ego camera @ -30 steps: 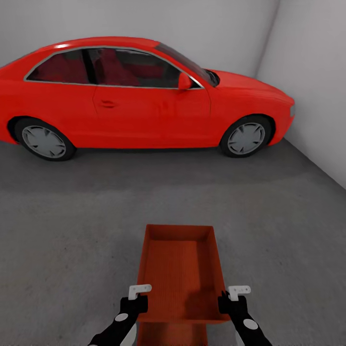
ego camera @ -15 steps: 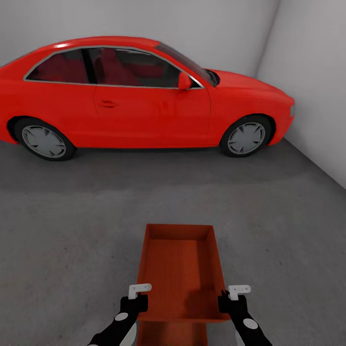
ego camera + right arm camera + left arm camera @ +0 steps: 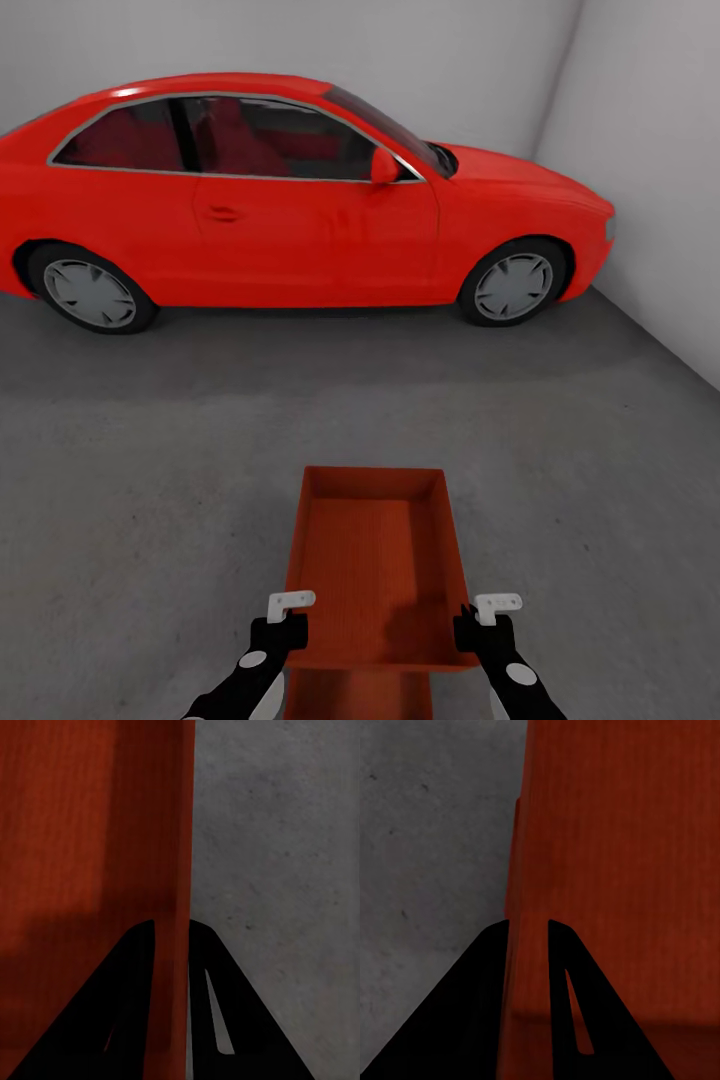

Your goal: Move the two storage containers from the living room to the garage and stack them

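An orange-red open-topped storage container (image 3: 370, 560) is in front of me in the garage, over the dark grey concrete floor (image 3: 150, 480). My left gripper (image 3: 285, 625) is shut on its left wall near the close corner, and the wall (image 3: 521, 870) runs between the black fingers. My right gripper (image 3: 480, 625) is shut on the right wall (image 3: 182, 832) in the same way. Under the container's near edge shows a strip of the second container (image 3: 360, 697), the same orange-red. Whether the held container rests on it or hangs above it I cannot tell.
A red car (image 3: 280, 200) stands side-on across the far half of the garage. White-grey walls close the back and the right side (image 3: 650, 150). Open concrete lies between the car and the containers.
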You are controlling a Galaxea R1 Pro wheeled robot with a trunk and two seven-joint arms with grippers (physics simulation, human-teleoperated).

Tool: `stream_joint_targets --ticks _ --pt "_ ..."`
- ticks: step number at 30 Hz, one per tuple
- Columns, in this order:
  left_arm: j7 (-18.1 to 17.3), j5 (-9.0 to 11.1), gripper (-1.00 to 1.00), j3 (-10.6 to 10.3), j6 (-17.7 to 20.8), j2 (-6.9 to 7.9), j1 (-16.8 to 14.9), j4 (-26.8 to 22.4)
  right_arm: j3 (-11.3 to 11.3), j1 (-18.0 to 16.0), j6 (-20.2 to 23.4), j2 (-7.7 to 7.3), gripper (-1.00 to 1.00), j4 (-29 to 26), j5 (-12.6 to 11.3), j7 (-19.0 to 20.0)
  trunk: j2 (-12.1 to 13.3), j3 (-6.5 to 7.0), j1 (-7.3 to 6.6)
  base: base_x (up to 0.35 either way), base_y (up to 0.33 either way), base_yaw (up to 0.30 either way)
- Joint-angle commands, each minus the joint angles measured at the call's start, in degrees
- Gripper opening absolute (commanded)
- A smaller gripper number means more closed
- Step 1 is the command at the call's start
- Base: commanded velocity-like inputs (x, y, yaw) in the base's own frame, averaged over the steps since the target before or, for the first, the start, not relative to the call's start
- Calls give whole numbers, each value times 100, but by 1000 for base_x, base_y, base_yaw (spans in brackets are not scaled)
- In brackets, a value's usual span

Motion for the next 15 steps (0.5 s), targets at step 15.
stream_joint_targets --ticks 15 --pt "22 -27 -100 87 -20 -8 -11 -30 145 2 -13 3 -100 241 32 10 -408 -185 221 0 0 0"
